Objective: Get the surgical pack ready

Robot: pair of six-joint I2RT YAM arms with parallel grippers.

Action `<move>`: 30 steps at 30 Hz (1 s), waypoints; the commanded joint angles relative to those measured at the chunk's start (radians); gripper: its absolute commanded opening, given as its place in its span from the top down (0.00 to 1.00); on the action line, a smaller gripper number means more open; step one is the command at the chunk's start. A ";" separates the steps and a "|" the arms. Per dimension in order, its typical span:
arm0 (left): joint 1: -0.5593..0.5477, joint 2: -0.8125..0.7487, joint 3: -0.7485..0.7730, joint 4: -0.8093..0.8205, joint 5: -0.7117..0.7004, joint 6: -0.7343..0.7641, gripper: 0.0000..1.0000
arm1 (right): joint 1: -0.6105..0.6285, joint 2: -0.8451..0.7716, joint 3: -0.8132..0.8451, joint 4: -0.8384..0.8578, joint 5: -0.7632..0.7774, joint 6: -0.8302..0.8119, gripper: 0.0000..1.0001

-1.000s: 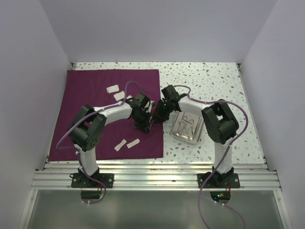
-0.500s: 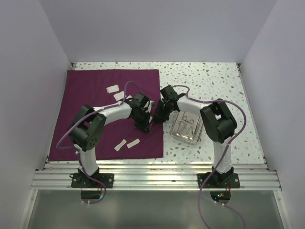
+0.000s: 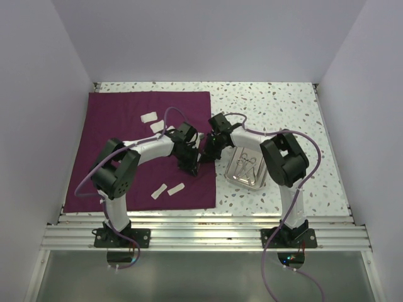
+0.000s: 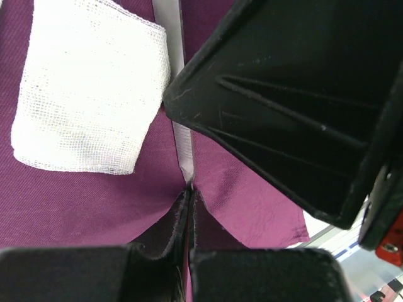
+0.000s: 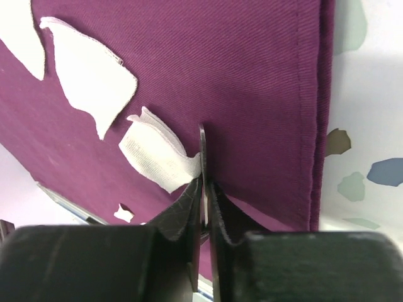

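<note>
Across the left half of the white speckled table (image 3: 277, 107), seen from above, a large maroon cloth (image 3: 119, 132) lies spread flat with several white gauze pads (image 3: 157, 126) scattered on it; just right of its right edge sits a shallow rectangular steel tray (image 3: 259, 181) with small metal instruments (image 3: 245, 165) inside; the left gripper (image 3: 194, 167) and right gripper (image 3: 206, 153) meet tip to tip over the cloth's right border, between pads and tray.

From the left wrist, its fingers are pressed almost together on the end of a slim silver metal strip (image 4: 182, 148) above the cloth; whether it is tweezers or scissors cannot be told; a gauze pad lies to the left, and the right gripper's black body touches the strip from the right.

From the right wrist, that gripper's fingers are likewise closed on the strip, seen edge-on; one pad lies just left of the tips; the cloth's hemmed edge and bare table lie to the right.
</note>
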 commanded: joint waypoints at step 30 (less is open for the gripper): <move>0.149 -0.406 -0.069 -0.362 -0.283 0.063 0.51 | -0.341 -0.455 -0.119 -0.456 0.140 -0.458 1.00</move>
